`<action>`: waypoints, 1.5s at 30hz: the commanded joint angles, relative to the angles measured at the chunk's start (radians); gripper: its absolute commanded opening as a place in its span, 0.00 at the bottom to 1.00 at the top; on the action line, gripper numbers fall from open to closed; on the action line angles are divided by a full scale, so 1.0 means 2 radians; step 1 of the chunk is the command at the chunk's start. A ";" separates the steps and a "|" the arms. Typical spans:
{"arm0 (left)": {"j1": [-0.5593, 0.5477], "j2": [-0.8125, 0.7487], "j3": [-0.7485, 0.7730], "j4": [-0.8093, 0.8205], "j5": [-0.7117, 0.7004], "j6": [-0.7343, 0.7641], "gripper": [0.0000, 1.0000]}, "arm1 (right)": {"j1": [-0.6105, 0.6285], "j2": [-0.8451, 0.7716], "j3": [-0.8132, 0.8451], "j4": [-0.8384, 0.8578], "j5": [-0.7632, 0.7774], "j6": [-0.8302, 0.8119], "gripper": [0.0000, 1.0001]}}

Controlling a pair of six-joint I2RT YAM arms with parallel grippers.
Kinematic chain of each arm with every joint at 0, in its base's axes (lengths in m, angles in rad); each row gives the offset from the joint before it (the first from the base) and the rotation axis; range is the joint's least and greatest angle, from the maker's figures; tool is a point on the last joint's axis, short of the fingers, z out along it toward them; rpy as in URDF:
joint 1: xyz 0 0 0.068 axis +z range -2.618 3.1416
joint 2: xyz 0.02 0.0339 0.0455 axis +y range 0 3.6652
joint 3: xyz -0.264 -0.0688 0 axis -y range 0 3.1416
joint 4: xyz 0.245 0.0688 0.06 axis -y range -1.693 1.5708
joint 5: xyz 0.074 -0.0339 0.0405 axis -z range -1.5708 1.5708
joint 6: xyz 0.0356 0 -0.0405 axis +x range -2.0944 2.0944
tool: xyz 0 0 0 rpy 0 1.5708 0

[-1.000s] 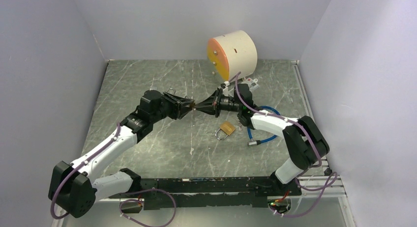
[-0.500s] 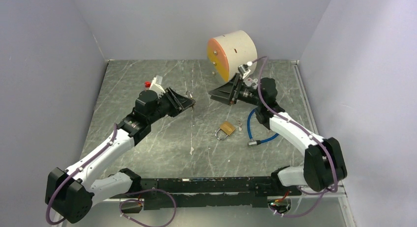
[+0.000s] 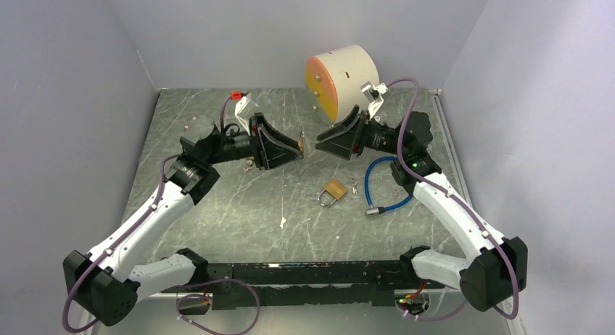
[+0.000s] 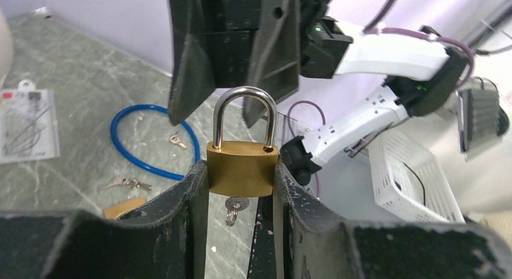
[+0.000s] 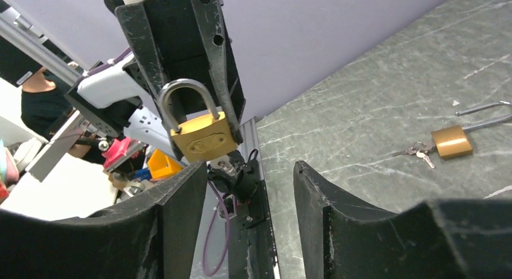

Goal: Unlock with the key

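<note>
Clamping the brass padlock (image 4: 243,169) upright, the left fingers (image 4: 187,200) show its key (image 4: 232,208) dangling underneath, shackle already sprung. The right fingers (image 5: 181,200) have just let go and backed off, open and empty, so turning is done. On the surface (image 3: 217,204) lie a spare padlock (image 3: 333,190) and a blue cable lock (image 3: 367,183), with a cream drum (image 3: 344,74) beyond; nothing seems to block.

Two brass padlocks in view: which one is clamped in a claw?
The raised padlock, shackle popped up, gripped by its body in the left claw. The other padlock lies loose on the table.
</note>
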 commanded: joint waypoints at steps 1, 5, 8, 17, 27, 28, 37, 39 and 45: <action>0.000 0.026 0.033 0.051 0.095 0.013 0.21 | 0.007 -0.002 0.018 0.069 -0.027 0.003 0.56; 0.000 0.050 0.040 0.086 0.138 -0.021 0.21 | 0.034 0.007 0.042 0.048 -0.016 -0.016 0.55; 0.000 0.060 0.041 0.095 0.150 -0.035 0.22 | 0.041 0.008 0.041 0.067 -0.007 -0.006 0.54; 0.000 0.037 0.043 -0.002 0.067 0.029 0.23 | 0.042 -0.011 0.062 -0.088 0.096 -0.073 0.71; 0.000 0.033 0.045 -0.016 0.069 0.036 0.21 | 0.042 0.007 0.079 -0.165 0.133 -0.102 0.46; 0.000 0.032 0.044 -0.015 0.069 0.035 0.21 | 0.042 0.005 0.073 -0.163 0.134 -0.104 0.41; 0.001 0.039 0.022 0.071 0.117 -0.034 0.20 | 0.042 0.015 0.068 -0.170 0.155 -0.116 0.24; 0.002 0.042 0.020 0.073 0.114 -0.038 0.21 | 0.042 0.024 0.081 -0.186 0.159 -0.110 0.22; 0.004 0.034 0.026 -0.041 0.022 0.013 0.21 | 0.042 0.010 0.074 -0.171 0.159 -0.096 0.59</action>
